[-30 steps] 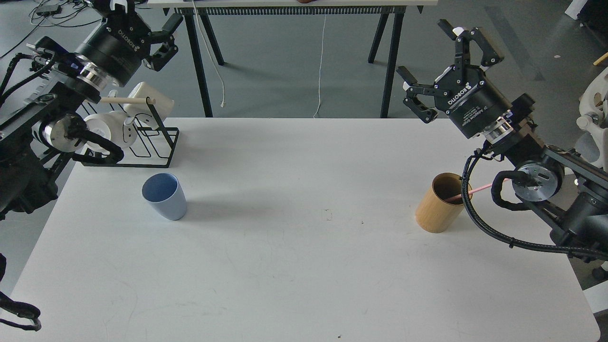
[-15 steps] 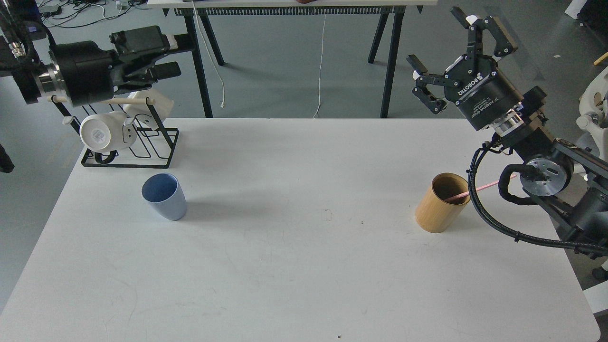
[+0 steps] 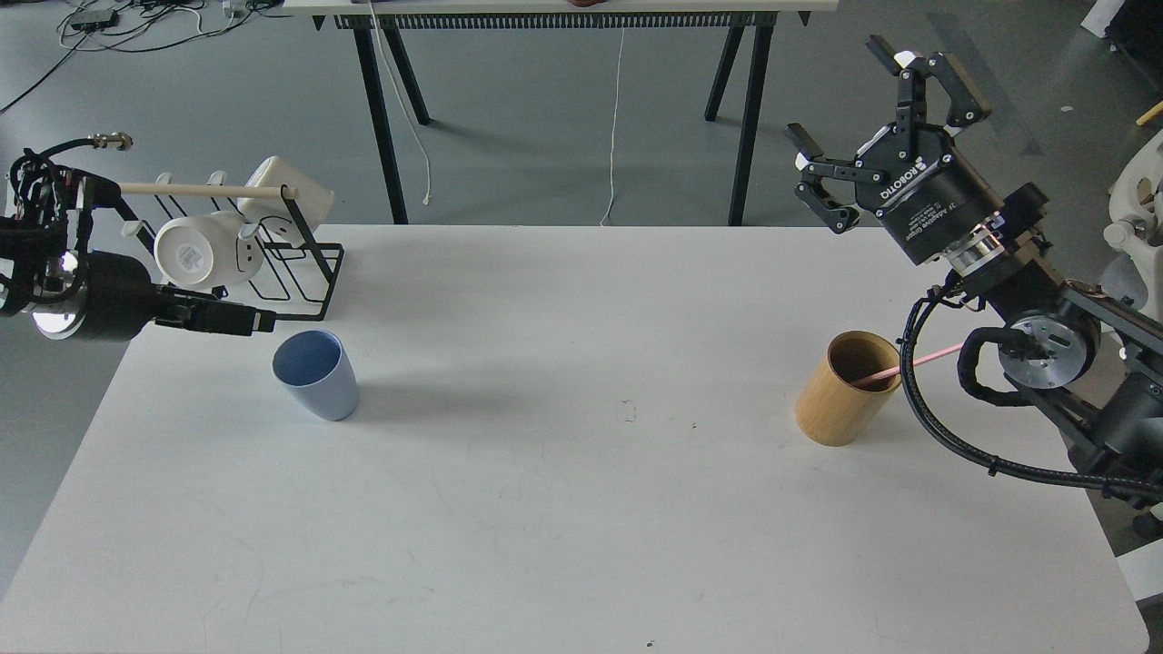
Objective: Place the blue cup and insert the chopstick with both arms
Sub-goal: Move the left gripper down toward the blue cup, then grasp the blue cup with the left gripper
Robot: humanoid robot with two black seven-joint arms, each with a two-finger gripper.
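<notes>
The left claw (image 3: pixel 238 319) has dropped to the counter's (image 3: pixel 581 509) left edge beside the blue cup (image 3: pixel 316 374) — fingers indistinguishable, likely approaching a grasp — while the right claw (image 3: pixel 877 109) hangs spread, empty.

blue cup (image 3: pixel 315 374): 1 | tan holder (image 3: pixel 845 388): 1 | pink chopstick (image 3: pixel 918 362): 1 | white mugs (image 3: pixel 202 252): 2 | rack (image 3: pixel 300 263): 1

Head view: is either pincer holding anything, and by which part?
Nothing is held. The right pincer is open in the air; the left pincer is beside the blue cup, not around it.
</notes>
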